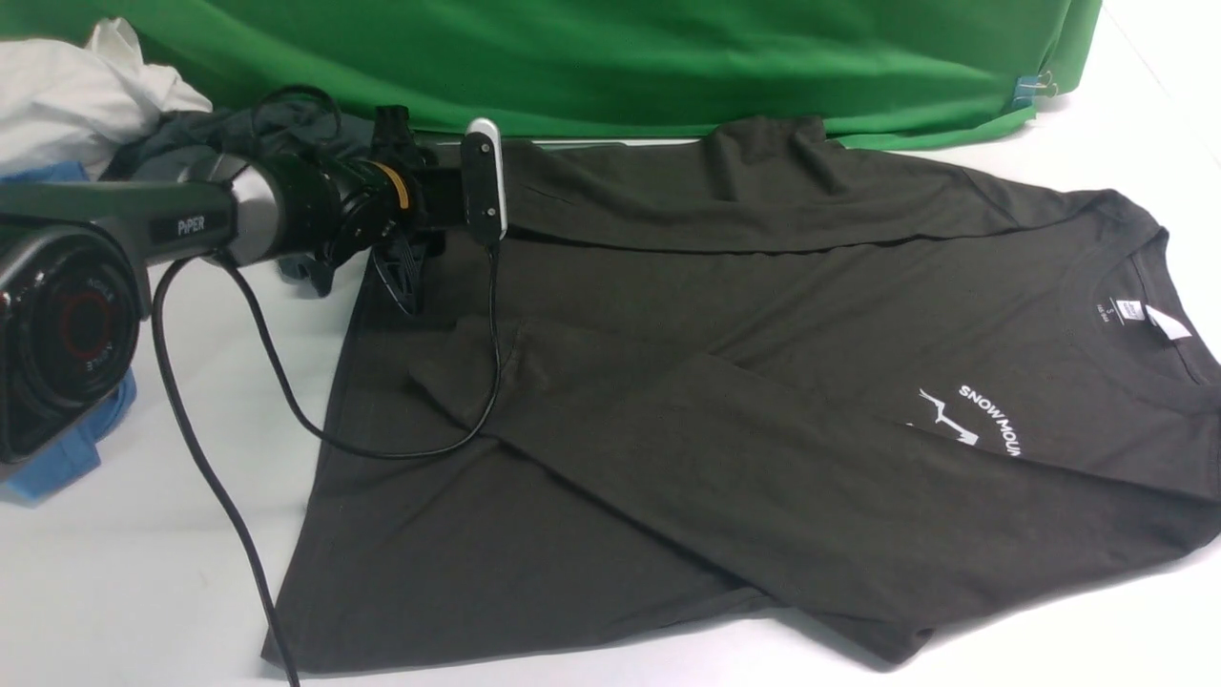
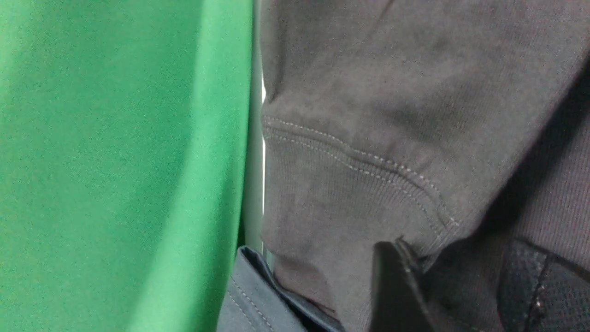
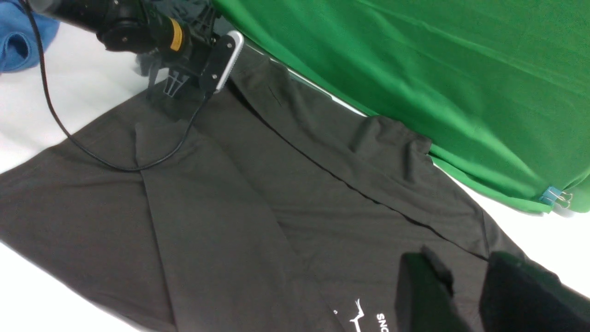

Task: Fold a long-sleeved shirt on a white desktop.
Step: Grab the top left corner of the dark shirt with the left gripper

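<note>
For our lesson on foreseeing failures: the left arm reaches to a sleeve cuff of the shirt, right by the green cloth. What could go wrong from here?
1. The left pincer stands at the cuff of the long-sleeved shirt, close beside the green cloth and a dark grey garment. It might pinch those too.
2. Its black cable lies across the folded near sleeve. Moving the arm could drag that fold askew.

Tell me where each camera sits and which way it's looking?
Front: between the arms, facing forward over the long-sleeved shirt to the green cloth; the left arm shows.
Left wrist: on that arm, close on the shirt's cuff; left claw tips show.
Right wrist: behind the right claw, which shows, looking across the shirt.
Shared: front and right wrist both see the left arm.
</note>
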Motion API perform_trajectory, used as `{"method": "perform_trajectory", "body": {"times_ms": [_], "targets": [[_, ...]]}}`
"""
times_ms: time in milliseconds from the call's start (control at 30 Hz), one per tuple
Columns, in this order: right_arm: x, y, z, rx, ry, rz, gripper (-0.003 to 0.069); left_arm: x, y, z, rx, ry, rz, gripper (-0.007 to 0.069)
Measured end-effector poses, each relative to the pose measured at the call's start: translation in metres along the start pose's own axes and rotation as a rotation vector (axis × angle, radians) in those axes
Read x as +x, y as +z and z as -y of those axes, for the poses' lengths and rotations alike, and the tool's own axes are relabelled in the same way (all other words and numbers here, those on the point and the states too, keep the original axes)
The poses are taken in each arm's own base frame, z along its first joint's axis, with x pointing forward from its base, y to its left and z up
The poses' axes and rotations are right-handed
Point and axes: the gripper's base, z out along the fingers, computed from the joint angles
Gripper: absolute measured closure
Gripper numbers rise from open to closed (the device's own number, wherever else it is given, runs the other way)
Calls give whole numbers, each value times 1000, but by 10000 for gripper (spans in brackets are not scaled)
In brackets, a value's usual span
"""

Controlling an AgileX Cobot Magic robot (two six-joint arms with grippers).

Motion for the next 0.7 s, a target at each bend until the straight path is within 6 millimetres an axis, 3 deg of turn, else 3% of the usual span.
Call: {"method": "perform_trajectory", "body": {"times_ms": [167, 400, 700], "targets": [[0, 0, 0, -3, 16, 2, 473, -2, 3, 0, -25, -1, 22, 455], [0, 0, -4, -48, 44, -3, 473, -3, 2, -5, -65, -2, 46, 578], [0, 0, -5, -59, 52, -4, 473, -8, -13, -10, 42, -70, -34, 599]]}}
